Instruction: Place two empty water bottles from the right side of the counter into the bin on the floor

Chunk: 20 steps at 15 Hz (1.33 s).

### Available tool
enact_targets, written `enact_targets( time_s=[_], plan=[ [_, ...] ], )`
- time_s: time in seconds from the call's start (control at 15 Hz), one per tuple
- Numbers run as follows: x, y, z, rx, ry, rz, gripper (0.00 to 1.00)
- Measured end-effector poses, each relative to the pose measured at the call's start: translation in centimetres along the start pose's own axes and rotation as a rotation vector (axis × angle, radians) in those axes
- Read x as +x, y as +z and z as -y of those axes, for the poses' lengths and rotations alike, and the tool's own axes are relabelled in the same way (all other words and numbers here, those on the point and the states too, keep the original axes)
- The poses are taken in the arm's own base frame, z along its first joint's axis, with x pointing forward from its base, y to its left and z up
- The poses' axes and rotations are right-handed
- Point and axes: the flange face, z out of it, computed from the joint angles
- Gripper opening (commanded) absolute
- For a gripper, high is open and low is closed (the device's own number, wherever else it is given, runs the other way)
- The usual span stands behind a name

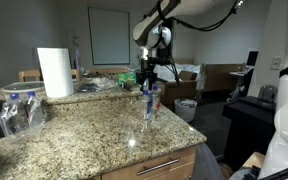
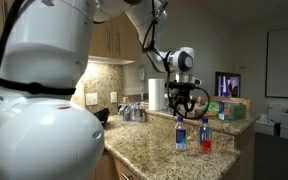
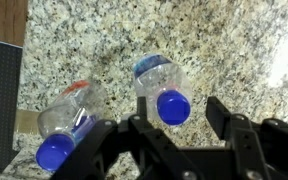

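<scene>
Gripper [image 3: 182,125] over the counter [image 3: 234,40], jaws spread wide, clamped on nothing. In the wrist view the dark fingers [image 3: 229,125] rise from the bottom edge. Right in the gap between them, centre frame, is the blue cap of a water bottle [image 3: 162,82], seen from above and standing upright on the speckled granite. No contact that I can make out.

In an exterior view the gripper [image 2: 184,102] hangs just above that bottle's [image 2: 181,135] top, a little right of centre. In the exterior view from across the counter, the gripper [image 1: 147,72] sits directly over the bottle [image 1: 150,102], again close above it.

Just beside it stands the second bottle [image 3: 69,118], lower left in the wrist view, also blue-capped, with some red showing on it. In an exterior view it [image 2: 205,135] is the right-hand one of the pair, close alongside.

Moving outward along the counter [image 1: 84,140], a white paper towel roll [image 1: 54,72] stands upright at upper left. A wrapped pack of bottles [image 1: 19,112] sits at the left edge, well apart from the two singles.

The bin [image 1: 186,108] is down on the floor past the counter's far end, right of centre, pale and round, well below the countertop. Its inside is partly visible from here.
</scene>
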Motion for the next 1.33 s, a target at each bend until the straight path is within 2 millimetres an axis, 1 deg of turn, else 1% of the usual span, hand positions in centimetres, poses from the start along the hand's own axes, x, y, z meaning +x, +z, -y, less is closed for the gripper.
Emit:
enact_targets(
  time_s=[0.13, 0.27, 0.33, 0.6, 0.8, 0.93, 1.07, 1.2, 1.33],
  plan=[
    [0.5, 0.6, -0.3, 0.000, 0.005, 0.012, 0.20],
    [1.1, 1.1, -0.6, -0.001, 0.008, 0.021, 0.10],
    [1.3, 1.2, -0.7, -0.001, 0.009, 0.022, 0.14],
    [1.6, 1.1, -0.8, -0.002, 0.010, 0.024, 0.15],
    [1.1, 0.8, -1.8, -0.025, 0.013, 0.052, 0.15],
    [-0.1, -0.1, -3.3, -0.043, 0.024, 0.093, 0.15],
    [-2.1, -1.6, -5.3, -0.046, 0.048, 0.115, 0.15],
    [-4.2, -3.4, -8.2, -0.041, 0.104, 0.097, 0.15],
    [-6.4, -4.9, -12.3, -0.031, 0.188, 0.075, 0.15]
  ],
)
